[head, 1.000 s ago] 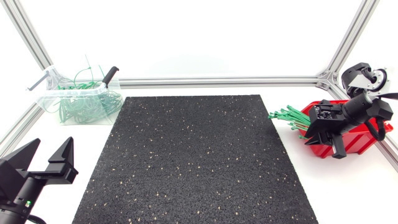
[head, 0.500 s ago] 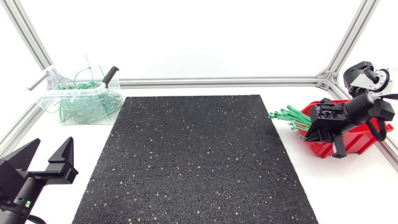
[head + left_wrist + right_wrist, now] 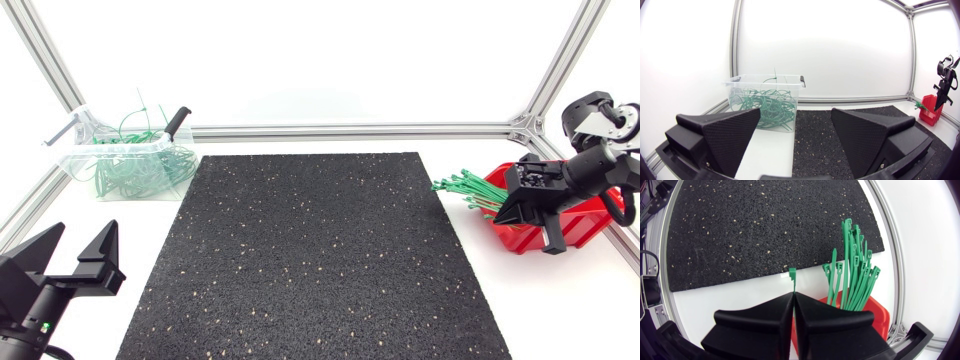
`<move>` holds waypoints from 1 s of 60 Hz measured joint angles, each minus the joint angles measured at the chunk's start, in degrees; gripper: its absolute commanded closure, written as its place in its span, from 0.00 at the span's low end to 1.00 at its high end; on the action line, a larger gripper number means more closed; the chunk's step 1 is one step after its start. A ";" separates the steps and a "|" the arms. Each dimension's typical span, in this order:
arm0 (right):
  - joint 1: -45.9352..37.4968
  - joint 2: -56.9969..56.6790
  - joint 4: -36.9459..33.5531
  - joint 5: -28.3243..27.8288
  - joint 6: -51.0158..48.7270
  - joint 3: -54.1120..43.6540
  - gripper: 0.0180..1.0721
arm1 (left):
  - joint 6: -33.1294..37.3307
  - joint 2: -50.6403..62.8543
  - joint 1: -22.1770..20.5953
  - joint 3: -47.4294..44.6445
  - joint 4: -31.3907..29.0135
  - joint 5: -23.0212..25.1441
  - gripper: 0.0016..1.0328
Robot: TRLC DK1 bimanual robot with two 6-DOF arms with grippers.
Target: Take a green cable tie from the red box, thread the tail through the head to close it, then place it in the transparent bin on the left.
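Fingers (image 3: pixel 765 312) of the right gripper (image 3: pixel 793 296) are pressing flat against each other, pinching one thin green cable tie (image 3: pixel 792 275) between them. Its small square head is poking out just past the fingertips; its tail is hidden under the gripper. In the head view, this right gripper (image 3: pixel 528 215) is hanging over the near left corner of the red box (image 3: pixel 580 225), at the far right of the table (image 3: pixel 500 300). A bundle of loose green ties (image 3: pixel 468 187) is fanning out of the box toward the black mat (image 3: pixel 310 250), which is covering the middle of the table.

At the near left corner, the left gripper (image 3: pixel 70 255) is held raised with its two fingers spread wide apart and nothing between them. It is facing the transparent bin (image 3: pixel 735 87), which is standing at the far left of the table and holding a tangle of looped green ties.

Judging by this, the task is only beginning. One tie appears to be gripped, though whether it is fully free of the bundle cannot be told. Threading the tail through the head is not yet done, and neither is carrying the closed tie across to the transparent bin.
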 measured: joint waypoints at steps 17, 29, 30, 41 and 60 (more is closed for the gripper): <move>0.00 -4.98 -10.62 -6.34 -0.85 4.59 0.95 | 0.00 0.00 0.00 0.00 0.00 0.00 0.04; 0.00 -6.43 -19.39 -11.63 -0.83 10.69 0.95 | 0.00 0.00 0.00 0.00 0.00 0.00 0.04; 0.00 -6.45 -20.26 -12.09 -0.83 11.28 0.95 | 0.00 0.00 0.00 0.00 0.00 0.00 0.04; -0.02 -6.47 -30.14 -18.21 -0.79 19.54 0.95 | 0.00 0.00 0.00 0.00 0.00 0.00 0.04; 0.79 -7.54 -33.73 -26.60 1.68 23.34 0.95 | 0.00 0.00 0.00 0.00 0.00 0.00 0.04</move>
